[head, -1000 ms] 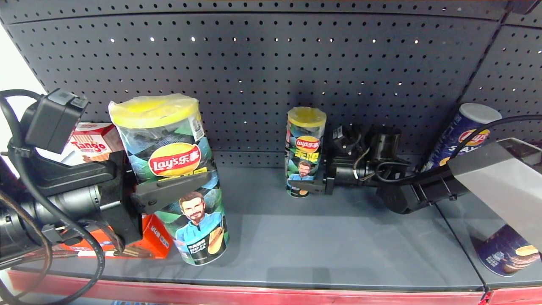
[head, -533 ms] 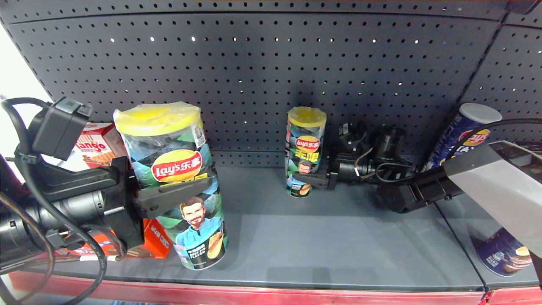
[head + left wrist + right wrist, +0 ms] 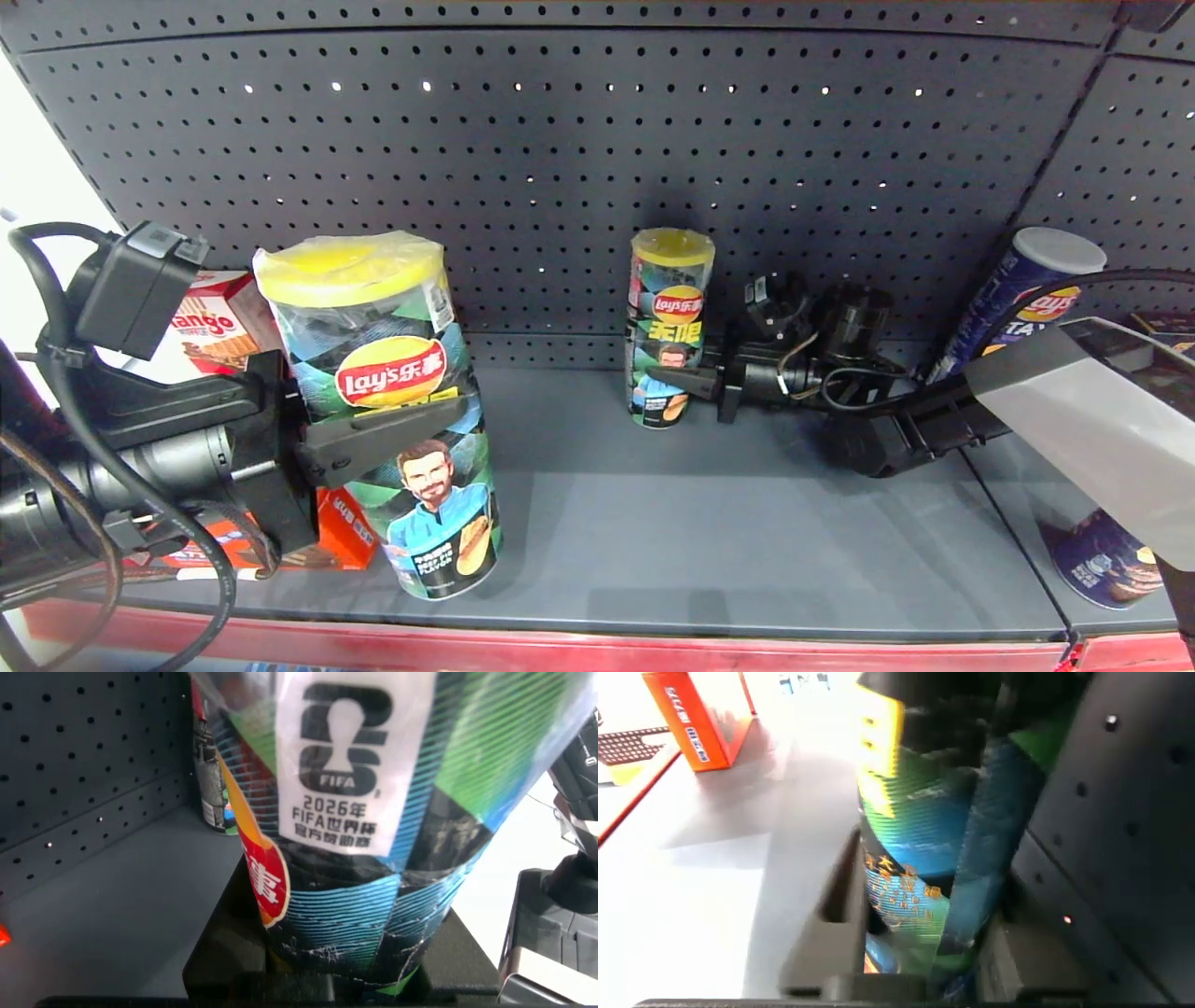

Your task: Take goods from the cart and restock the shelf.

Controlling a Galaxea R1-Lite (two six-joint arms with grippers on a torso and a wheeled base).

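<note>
Farthest out from the pegboard [image 3: 560,168], near the front lip of the shelf [image 3: 728,541], we see the left gripper [image 3: 378,420]. Its jaws are closed around the middle of a large chip can [image 3: 392,308] with a yellow lid. The can is upright, and we cannot tell whether its base touches the shelf. In the left wrist view the same can [image 3: 374,812] sits tight between the jaws. Beside it, on its left, lies an orange box [image 3: 345,532]. A wafer box [image 3: 210,322] stands closer to the pegboard. At the shelf's right end, also well out from the pegboard, we see a dark blue can [image 3: 1092,560] partly hidden behind the right arm. Near the pegboard, mid-shelf, the right gripper [image 3: 665,378] has its jaws clamped on the lower half of a second chip can [image 3: 670,299], which is upright with its base at shelf level. Another blue can [image 3: 1032,289] stands right by the pegboard on the right.
</note>
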